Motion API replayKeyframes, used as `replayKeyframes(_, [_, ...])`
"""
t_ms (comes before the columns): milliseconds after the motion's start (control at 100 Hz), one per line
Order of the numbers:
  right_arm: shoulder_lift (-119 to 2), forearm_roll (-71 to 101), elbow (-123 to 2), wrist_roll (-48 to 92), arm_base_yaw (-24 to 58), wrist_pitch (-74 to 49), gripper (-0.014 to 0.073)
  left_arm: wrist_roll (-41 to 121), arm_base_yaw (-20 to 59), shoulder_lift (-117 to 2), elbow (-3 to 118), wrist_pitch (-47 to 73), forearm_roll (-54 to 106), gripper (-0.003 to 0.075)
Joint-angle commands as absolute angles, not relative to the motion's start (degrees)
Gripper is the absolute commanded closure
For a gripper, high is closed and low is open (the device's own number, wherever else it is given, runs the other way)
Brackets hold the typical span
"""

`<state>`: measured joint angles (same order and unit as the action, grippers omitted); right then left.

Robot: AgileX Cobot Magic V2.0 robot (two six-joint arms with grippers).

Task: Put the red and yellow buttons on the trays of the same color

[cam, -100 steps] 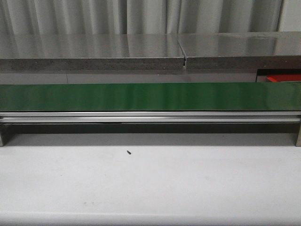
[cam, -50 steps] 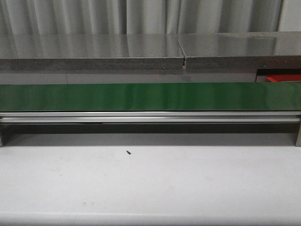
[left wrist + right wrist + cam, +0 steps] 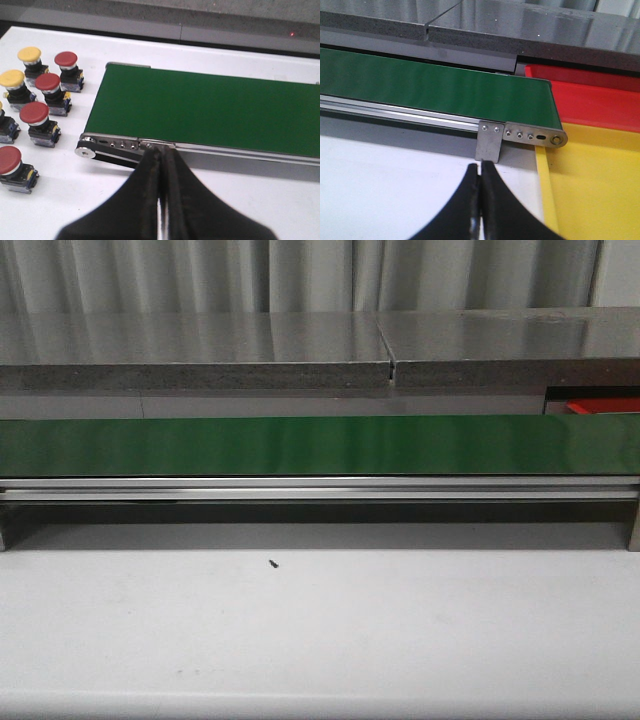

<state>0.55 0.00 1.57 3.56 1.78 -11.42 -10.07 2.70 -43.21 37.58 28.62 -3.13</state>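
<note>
In the left wrist view several red buttons (image 3: 34,113) and yellow buttons (image 3: 29,54) on black bases stand in a group on the white table beside the end of the green conveyor belt (image 3: 210,110). My left gripper (image 3: 162,151) is shut and empty, hanging in front of that belt end. In the right wrist view a yellow tray (image 3: 600,185) and a red tray (image 3: 597,97) lie at the belt's other end (image 3: 435,82). My right gripper (image 3: 480,168) is shut with nothing in it, over the white table beside the yellow tray. A sliver of the red tray (image 3: 605,406) shows in the front view.
The green belt (image 3: 300,445) with its aluminium rail (image 3: 320,488) spans the front view, with a grey counter (image 3: 300,350) and curtain behind. A small dark speck (image 3: 273,563) lies on the white table (image 3: 320,630). Neither arm shows in the front view.
</note>
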Motion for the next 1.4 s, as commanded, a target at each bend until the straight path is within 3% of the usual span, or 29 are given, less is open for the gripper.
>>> replayKeyframes(0, [1.58,-0.62,1.53,3.7,1.77,-7.06,0.0662,-10.62,3.12,-46.03,39.83,25.21,-2.58,0.0739])
replayKeyframes(140, [1.58,-0.62,1.53,3.7,1.77,-7.06,0.0662,-10.62,3.12,-49.7,39.83,26.41,-1.45,0.0729])
replayKeyframes(220, [1.58,-0.62,1.53,3.7,1.77,-7.06,0.0662,-10.62,3.12,-50.93,39.83,27.94,-1.08,0.0648])
replayKeyframes(290, [1.58,-0.62,1.53,3.7,1.77,-7.06,0.0662,-10.62,3.12,-51.39,39.83,28.82,-1.08,0.0506])
replayKeyframes(410, [1.58,-0.62,1.53,3.7,1.77,-7.06,0.0662,-10.62,3.12,-51.47,39.83,29.29,-1.08,0.0196])
replayKeyframes(480, [1.58,-0.62,1.53,3.7,1.77,-7.06,0.0662,-10.62,3.12,-51.47,39.83,29.29,-1.08,0.0081])
replayKeyframes(530, [1.58,-0.62,1.53,3.7,1.77,-7.06,0.0662,-10.62,3.12,-51.47,39.83,29.83,-1.08,0.0044])
replayKeyframes(840, [1.58,-0.62,1.53,3.7,1.77,-7.06,0.0662,-10.62,1.95,-51.63,41.62,34.75,-1.08,0.0058])
replayKeyframes(1220, [1.58,-0.62,1.53,3.7,1.77,-7.06,0.0662,-10.41,-19.62,-58.61,45.05,35.6,0.0,0.0058])
replayKeyframes(1390, [1.58,-0.62,1.53,3.7,1.77,-7.06,0.0662,-10.27,-23.37,-65.66,46.71,33.17,1.29,0.0058])
